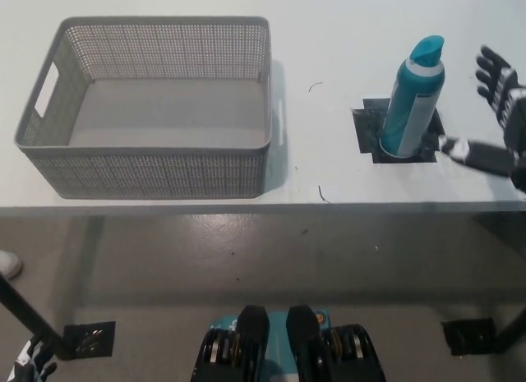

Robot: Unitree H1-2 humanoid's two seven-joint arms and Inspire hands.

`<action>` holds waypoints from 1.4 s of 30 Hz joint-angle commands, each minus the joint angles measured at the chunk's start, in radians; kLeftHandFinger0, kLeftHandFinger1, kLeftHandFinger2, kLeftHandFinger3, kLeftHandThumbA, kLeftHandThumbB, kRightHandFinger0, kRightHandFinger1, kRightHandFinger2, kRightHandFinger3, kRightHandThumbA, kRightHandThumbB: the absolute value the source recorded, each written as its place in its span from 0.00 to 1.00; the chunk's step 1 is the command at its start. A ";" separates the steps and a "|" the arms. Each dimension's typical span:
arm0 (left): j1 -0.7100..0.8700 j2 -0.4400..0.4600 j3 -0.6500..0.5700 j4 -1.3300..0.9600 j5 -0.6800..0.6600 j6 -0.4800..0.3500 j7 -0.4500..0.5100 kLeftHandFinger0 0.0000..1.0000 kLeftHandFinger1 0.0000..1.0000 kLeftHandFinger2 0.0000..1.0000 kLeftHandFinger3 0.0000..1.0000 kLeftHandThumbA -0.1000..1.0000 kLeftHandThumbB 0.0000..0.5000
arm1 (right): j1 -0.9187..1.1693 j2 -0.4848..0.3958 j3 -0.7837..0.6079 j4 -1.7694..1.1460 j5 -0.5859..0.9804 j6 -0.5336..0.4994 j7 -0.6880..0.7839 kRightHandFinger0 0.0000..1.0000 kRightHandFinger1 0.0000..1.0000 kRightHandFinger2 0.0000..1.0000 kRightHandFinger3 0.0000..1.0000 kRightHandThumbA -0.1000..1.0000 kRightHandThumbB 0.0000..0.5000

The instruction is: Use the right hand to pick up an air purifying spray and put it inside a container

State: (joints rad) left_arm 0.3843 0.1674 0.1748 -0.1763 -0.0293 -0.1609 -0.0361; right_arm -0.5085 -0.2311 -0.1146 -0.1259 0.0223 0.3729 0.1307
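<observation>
A teal spray can (pixel 410 101) with a teal cap stands upright on a dark square patch (pixel 399 132) on the white table, right of centre. My black right hand (pixel 497 123) is open over the table's right edge, just right of the can and not touching it. The grey perforated basket (pixel 149 109) sits at the table's left, with nothing in it. Only a small part of my white left hand (pixel 29 367) shows at the bottom left corner, below the table.
The white table (pixel 329 37) ends at a front edge running across the middle of the view. Grey floor lies below it, with a dark table leg (pixel 33 320) and taped marks (pixel 89 339) at the lower left and lower right.
</observation>
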 commanded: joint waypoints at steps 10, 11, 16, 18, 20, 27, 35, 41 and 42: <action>0.015 0.004 0.004 -0.025 -0.006 -0.051 -0.001 1.00 1.00 1.00 1.00 1.00 0.74 | -0.281 -0.011 -0.038 0.351 0.040 -0.063 -0.019 1.00 1.00 1.00 1.00 1.00 1.00; 0.017 0.004 0.006 -0.028 -0.008 -0.054 0.000 1.00 1.00 1.00 1.00 1.00 0.74 | -0.292 -0.015 -0.035 0.373 0.035 -0.080 -0.016 1.00 1.00 1.00 1.00 1.00 1.00; 0.027 0.006 0.011 -0.042 -0.015 -0.050 -0.001 1.00 1.00 1.00 1.00 1.00 0.69 | -0.333 -0.007 -0.072 0.468 0.076 -0.124 -0.020 1.00 1.00 1.00 1.00 1.00 1.00; 0.026 0.006 0.013 -0.043 -0.014 -0.048 0.002 1.00 1.00 1.00 1.00 1.00 0.69 | -0.345 -0.002 -0.086 0.500 0.089 -0.147 -0.020 1.00 1.00 1.00 1.00 1.00 1.00; 0.026 0.005 0.014 -0.043 -0.028 -0.043 -0.002 1.00 1.00 1.00 1.00 1.00 0.71 | -0.349 0.004 -0.100 0.523 0.105 -0.144 -0.019 1.00 1.00 1.00 1.00 0.99 1.00; 0.027 0.001 0.008 -0.052 -0.026 -0.035 -0.001 1.00 1.00 1.00 1.00 1.00 0.72 | -0.332 0.007 -0.072 0.609 0.069 -0.202 -0.021 1.00 1.00 1.00 1.00 1.00 1.00; 0.006 0.011 0.002 -0.059 -0.011 -0.030 -0.004 1.00 1.00 1.00 1.00 1.00 0.71 | -0.333 0.014 -0.037 0.773 0.043 -0.279 -0.037 1.00 1.00 1.00 1.00 1.00 1.00; -0.007 0.018 0.006 -0.074 -0.011 -0.008 -0.005 1.00 1.00 1.00 1.00 1.00 0.74 | -0.319 0.049 -0.020 0.822 0.045 -0.323 -0.048 1.00 1.00 1.00 1.00 0.98 0.92; -0.003 0.018 0.006 -0.075 -0.014 -0.008 -0.007 1.00 1.00 1.00 1.00 1.00 0.74 | -0.315 0.054 -0.017 0.829 0.039 -0.319 -0.057 1.00 1.00 1.00 1.00 0.99 0.94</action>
State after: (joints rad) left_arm 0.3751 0.1661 0.1736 -0.2080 -0.0416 -0.1649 -0.0368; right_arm -0.7908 -0.1953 -0.1449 0.6836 0.0707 0.1388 0.1060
